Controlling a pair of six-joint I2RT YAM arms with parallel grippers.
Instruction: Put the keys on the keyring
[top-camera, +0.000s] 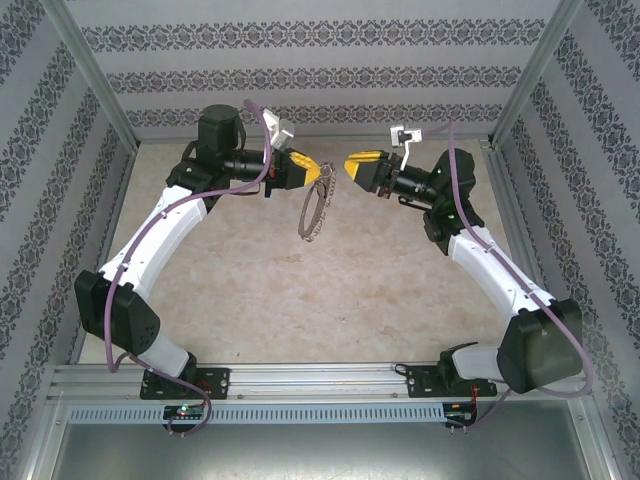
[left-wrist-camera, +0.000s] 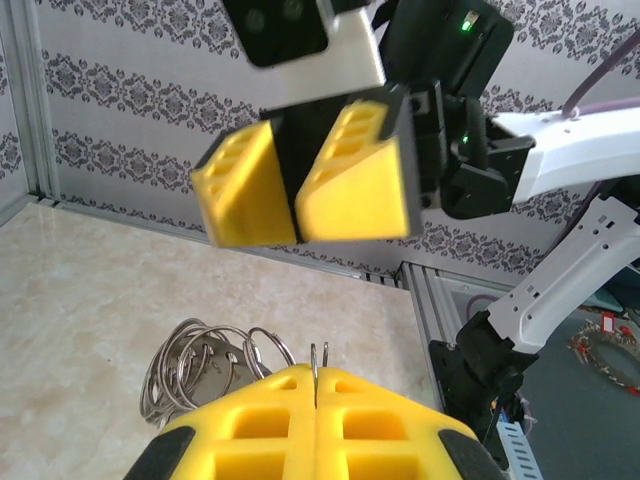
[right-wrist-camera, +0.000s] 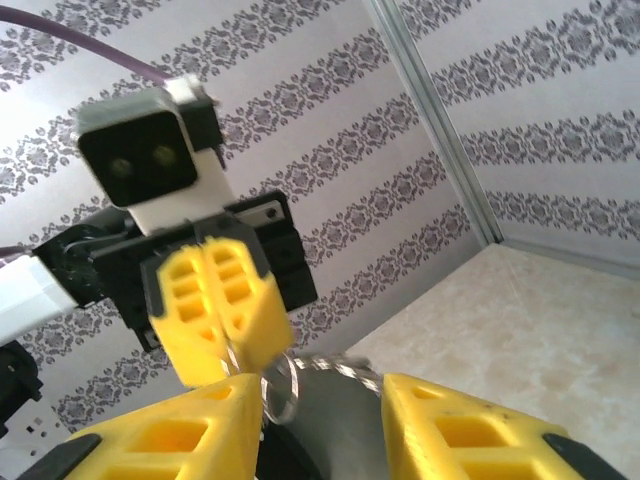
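Threading stage: left tool (top-camera: 321, 172) clenched on dangling keyring (top-camera: 314, 213); right tool (top-camera: 350, 165) just beside keyring, part-open, hold unclear; next needs fine alignment onto the wire.

Under left tool (top-camera: 322, 173) hangs keyring (top-camera: 314, 212); right tool (top-camera: 350, 165) just right of it.

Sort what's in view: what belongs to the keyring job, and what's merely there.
Job:
keyring, pinched by the left gripper
right gripper, facing it

Merely there:
table
patterned walls
metal rail at the near edge
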